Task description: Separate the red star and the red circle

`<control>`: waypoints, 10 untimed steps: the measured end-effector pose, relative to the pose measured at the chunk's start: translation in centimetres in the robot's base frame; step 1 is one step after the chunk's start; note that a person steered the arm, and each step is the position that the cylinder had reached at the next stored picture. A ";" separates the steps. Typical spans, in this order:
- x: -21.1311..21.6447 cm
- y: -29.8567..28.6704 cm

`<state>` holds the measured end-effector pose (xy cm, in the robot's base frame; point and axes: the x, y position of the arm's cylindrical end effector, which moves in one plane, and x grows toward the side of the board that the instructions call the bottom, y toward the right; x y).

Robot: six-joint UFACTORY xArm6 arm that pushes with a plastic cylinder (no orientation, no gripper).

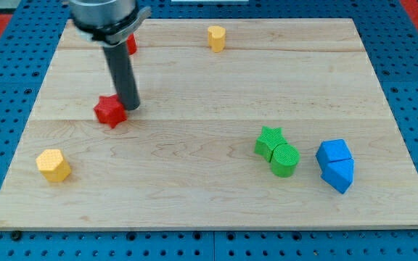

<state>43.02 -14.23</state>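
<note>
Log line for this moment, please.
my tip: touching red star, its right | red circle: behind rod, apart | separation: underway

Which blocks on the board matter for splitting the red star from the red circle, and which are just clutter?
In play:
- red star block, touching my tip on its right
- red circle block, mostly hidden behind the rod at the view's top

Lying about:
- yellow block, top
- yellow hexagonal block, lower left
- green star block against green round block
- two blue blocks, lower right
</note>
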 end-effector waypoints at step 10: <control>-10.1 -9.7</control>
<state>32.87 -23.91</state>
